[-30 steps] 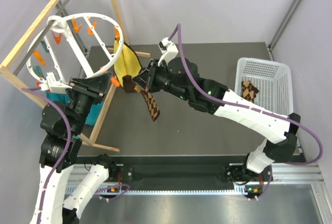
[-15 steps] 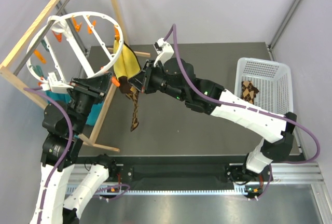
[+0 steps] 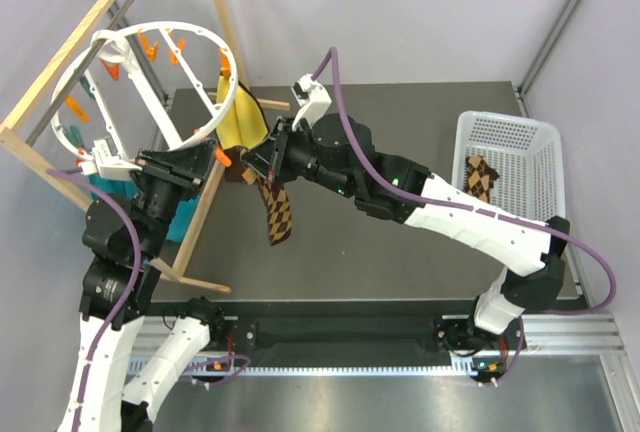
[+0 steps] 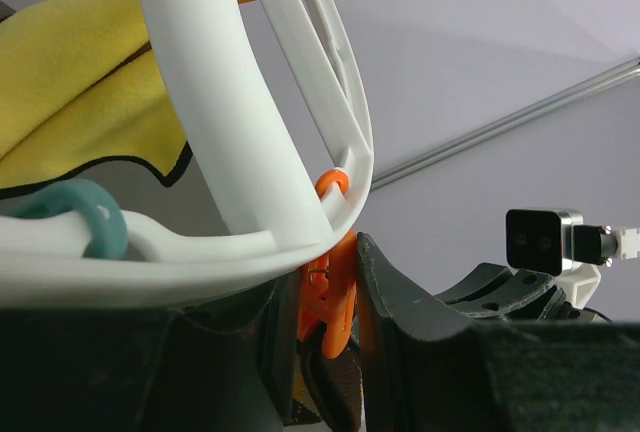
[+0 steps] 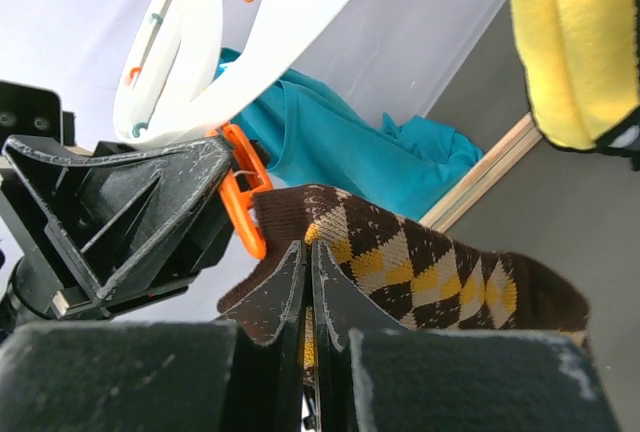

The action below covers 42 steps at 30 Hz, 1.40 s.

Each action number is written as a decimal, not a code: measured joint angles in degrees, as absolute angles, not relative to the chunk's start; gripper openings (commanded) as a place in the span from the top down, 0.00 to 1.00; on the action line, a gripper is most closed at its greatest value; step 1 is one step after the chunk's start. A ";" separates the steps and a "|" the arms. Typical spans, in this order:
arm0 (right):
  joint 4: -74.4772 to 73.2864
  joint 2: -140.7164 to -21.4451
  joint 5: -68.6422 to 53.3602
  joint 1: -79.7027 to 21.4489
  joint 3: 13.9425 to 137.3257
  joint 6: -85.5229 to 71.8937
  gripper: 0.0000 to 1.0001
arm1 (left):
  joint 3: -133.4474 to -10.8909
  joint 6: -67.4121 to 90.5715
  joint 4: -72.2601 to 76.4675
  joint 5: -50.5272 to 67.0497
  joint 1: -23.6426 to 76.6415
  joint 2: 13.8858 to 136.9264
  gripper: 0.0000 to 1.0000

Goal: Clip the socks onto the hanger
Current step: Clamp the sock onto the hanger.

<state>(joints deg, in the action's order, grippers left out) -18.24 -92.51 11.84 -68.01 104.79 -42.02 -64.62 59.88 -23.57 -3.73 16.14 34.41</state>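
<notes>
The white ring hanger (image 3: 190, 28) hangs from the wooden rack at the left. My left gripper (image 3: 213, 160) is shut on one of its orange clips (image 4: 330, 292), squeezing it just under the ring (image 4: 230, 152). My right gripper (image 3: 252, 166) is shut on the dark cuff of an argyle sock (image 3: 279, 214), which dangles below it. In the right wrist view the sock's cuff (image 5: 300, 207) sits right against the clip (image 5: 240, 202) held by the left fingers (image 5: 130, 212). A second argyle sock (image 3: 481, 174) lies in the basket.
A wooden frame rack (image 3: 205, 207) stands at the left with a yellow cloth (image 3: 243, 122) and a teal cloth (image 5: 330, 132) on it. A white mesh basket (image 3: 510, 132) stands at the right. Several other orange clips (image 3: 150, 49) hang on the ring.
My right gripper has carried the sock's cuff left, up to the clip in the left gripper. The hanging sock swung left, then back. The left arm has stayed put.
</notes>
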 measured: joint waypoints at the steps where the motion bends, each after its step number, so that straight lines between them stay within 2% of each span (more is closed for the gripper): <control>1: -18.15 -92.51 11.88 -68.12 104.79 -42.02 1.00 | -64.58 59.88 -23.55 -3.73 16.14 34.41 1.00; 8: -17.45 -92.51 11.81 -68.86 104.79 -42.13 1.00 | -64.14 59.92 -23.44 -3.75 16.14 34.41 1.00; 12: -16.71 -92.51 11.77 -68.97 104.79 -42.11 1.00 | -63.83 60.16 -23.20 -3.55 16.14 34.41 0.82; 13: -16.56 -92.51 11.77 -68.97 104.79 -42.13 1.00 | -63.72 60.20 -23.11 -3.42 16.14 34.41 0.72; 15: -16.10 -92.51 11.77 -68.97 104.79 -42.11 1.00 | -63.46 60.45 -23.05 -3.29 16.14 34.39 0.64; 16: -15.90 -92.51 11.79 -68.97 104.79 -42.11 1.00 | -63.35 60.62 -23.03 -3.20 16.14 34.39 0.56; 20: -15.79 -92.51 11.79 -68.97 104.79 -42.09 1.00 | -62.65 61.78 -23.90 -0.58 16.40 34.26 0.40; 26: -15.79 -92.51 12.12 -68.97 104.79 -41.91 1.00 | -62.11 62.00 -24.91 1.50 16.56 33.82 0.30; 27: -15.81 -92.51 12.27 -68.99 104.79 -41.71 1.00 | -62.11 61.91 -24.97 1.72 16.56 33.50 0.06; 28: -15.81 -92.51 12.43 -68.99 104.79 -41.54 1.00 | -62.13 61.47 -25.06 1.85 16.56 33.17 0.03; 37: -15.75 -93.14 13.96 -68.99 105.01 -37.89 0.99 | -66.87 59.77 -32.01 2.98 16.56 30.37 0.01; 40: -15.44 -94.67 14.48 -68.95 105.86 -35.99 0.91 | -70.59 58.02 -35.40 2.48 16.56 28.95 0.01; 41: -15.38 -95.22 14.61 -68.95 106.24 -35.40 0.80 | -72.16 57.10 -36.53 2.07 16.56 28.40 0.02; 42: -15.31 -95.90 14.79 -68.88 106.59 -34.68 0.73 | -73.78 56.45 -37.80 1.83 16.56 27.90 0.02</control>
